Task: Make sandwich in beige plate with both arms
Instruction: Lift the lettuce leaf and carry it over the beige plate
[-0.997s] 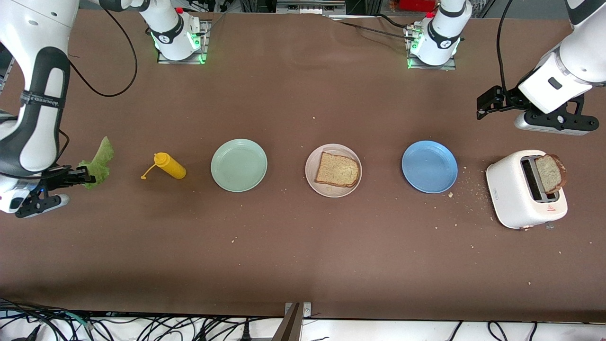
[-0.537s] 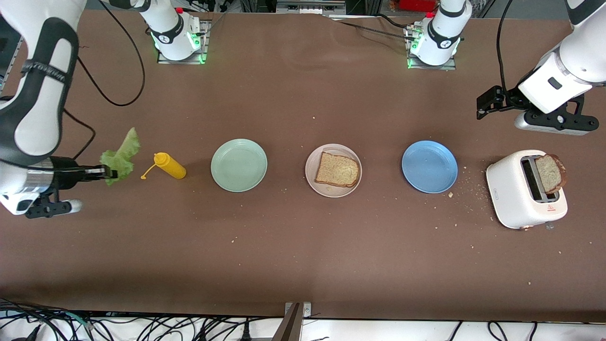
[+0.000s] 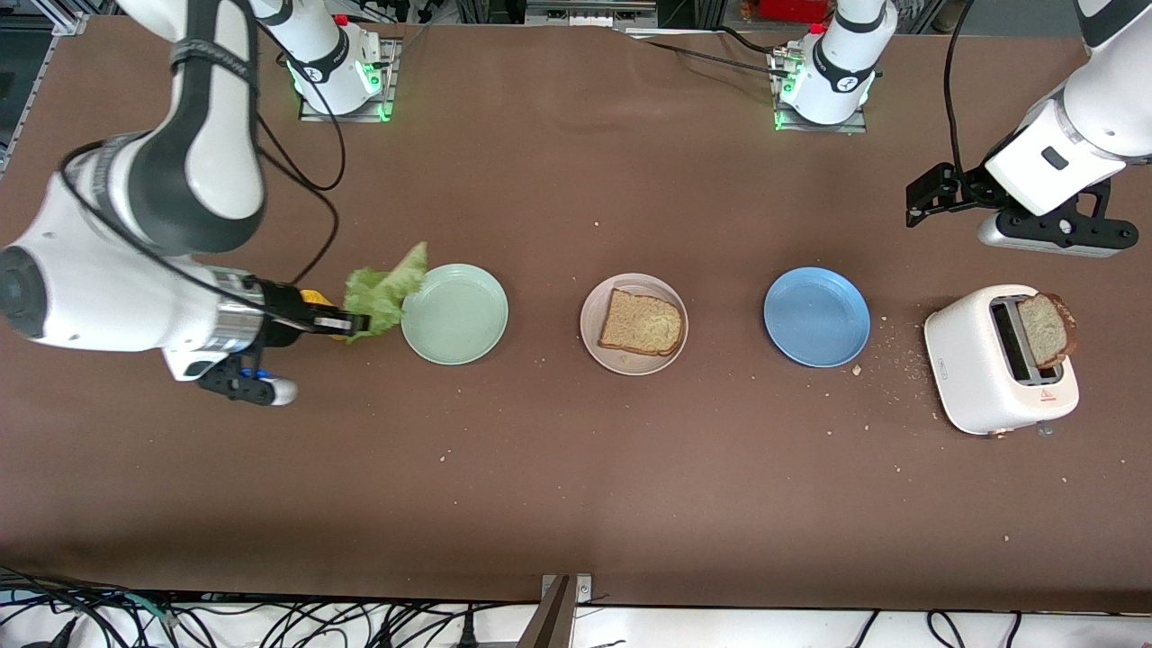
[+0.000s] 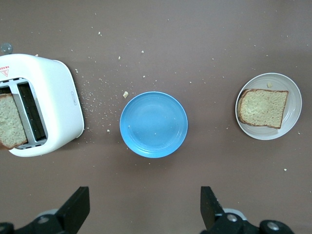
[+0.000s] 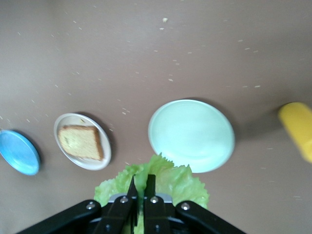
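1. My right fingers [image 3: 353, 321] are clamped on the lettuce [image 3: 382, 297], over the mustard bottle [image 3: 315, 297] beside the green plate [image 3: 454, 314].
2. My left fingers [image 3: 920, 200] wait wide open, empty, above the toaster [image 3: 994, 360].
3. One bread slice [image 3: 641, 322] lies in the beige plate [image 3: 594, 337], mid-worktop.

We see the beige plate [image 3: 594, 342] midway along the row of 3 plates, with 1 square slice of brown-crusted bread [image 3: 641, 322] lying flat on it. We see the ruffled green lettuce leaf [image 3: 382, 295] held in the air beside the mint-green plate [image 3: 454, 346].
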Robot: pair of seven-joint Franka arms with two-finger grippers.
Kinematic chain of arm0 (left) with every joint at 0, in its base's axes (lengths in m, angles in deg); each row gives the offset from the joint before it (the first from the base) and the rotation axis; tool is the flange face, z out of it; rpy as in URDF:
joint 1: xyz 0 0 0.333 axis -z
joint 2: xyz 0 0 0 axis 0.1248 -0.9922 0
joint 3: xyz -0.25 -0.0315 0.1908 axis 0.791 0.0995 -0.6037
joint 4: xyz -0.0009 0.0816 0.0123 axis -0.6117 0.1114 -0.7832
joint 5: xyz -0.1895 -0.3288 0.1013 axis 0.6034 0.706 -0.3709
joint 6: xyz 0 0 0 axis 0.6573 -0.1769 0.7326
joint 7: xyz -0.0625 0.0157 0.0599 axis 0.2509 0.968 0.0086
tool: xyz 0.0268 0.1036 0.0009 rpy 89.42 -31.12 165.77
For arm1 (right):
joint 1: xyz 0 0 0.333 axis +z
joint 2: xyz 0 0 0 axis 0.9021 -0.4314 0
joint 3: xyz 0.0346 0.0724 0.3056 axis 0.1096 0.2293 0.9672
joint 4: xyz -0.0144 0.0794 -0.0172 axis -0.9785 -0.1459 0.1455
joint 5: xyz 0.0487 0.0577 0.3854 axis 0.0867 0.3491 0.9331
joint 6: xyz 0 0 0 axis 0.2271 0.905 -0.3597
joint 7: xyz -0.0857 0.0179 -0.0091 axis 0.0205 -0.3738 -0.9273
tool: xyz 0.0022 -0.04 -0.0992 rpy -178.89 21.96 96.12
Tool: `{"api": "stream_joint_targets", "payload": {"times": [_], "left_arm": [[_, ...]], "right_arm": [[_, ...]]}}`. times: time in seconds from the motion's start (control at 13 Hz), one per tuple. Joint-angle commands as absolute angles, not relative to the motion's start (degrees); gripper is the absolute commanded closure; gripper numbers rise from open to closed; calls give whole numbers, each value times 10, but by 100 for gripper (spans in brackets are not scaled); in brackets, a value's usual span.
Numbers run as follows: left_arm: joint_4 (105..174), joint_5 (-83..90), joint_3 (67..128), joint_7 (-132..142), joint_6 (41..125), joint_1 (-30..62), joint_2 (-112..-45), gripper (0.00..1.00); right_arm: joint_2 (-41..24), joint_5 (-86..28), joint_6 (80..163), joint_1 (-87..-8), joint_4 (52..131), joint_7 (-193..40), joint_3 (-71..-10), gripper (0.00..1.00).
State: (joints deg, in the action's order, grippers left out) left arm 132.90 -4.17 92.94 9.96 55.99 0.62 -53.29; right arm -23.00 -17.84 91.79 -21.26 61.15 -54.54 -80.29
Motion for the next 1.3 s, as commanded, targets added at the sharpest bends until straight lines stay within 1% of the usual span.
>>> {"api": "stream_joint_targets", "payload": {"times": [0.0,0.15,0.38,0.61,0.77,1.0,1.23], "left_arm": [[1338,-25,928,106,556,6,-520,0],[1338,-25,928,106,557,6,-520,0],[1338,-25,928,106,556,6,-520,0],[1338,-25,928,106,556,6,-520,0],[1338,-26,927,106,556,5,-520,0],[1338,-25,927,106,556,5,-520,0],[1338,-25,928,106,557,5,-520,0]], "right_arm": [[-243,-164,980,-159,623,-450,-805,100],[-264,-165,1037,-123,623,-367,-791,100],[-295,-167,1137,-117,624,-237,-713,100],[-332,-171,1248,-116,625,-157,-636,100],[-357,-173,1307,-107,625,-119,-607,100],[-394,-167,1353,-86,625,-74,-595,100],[-406,-167,1357,-86,630,-71,-584,100]]}}
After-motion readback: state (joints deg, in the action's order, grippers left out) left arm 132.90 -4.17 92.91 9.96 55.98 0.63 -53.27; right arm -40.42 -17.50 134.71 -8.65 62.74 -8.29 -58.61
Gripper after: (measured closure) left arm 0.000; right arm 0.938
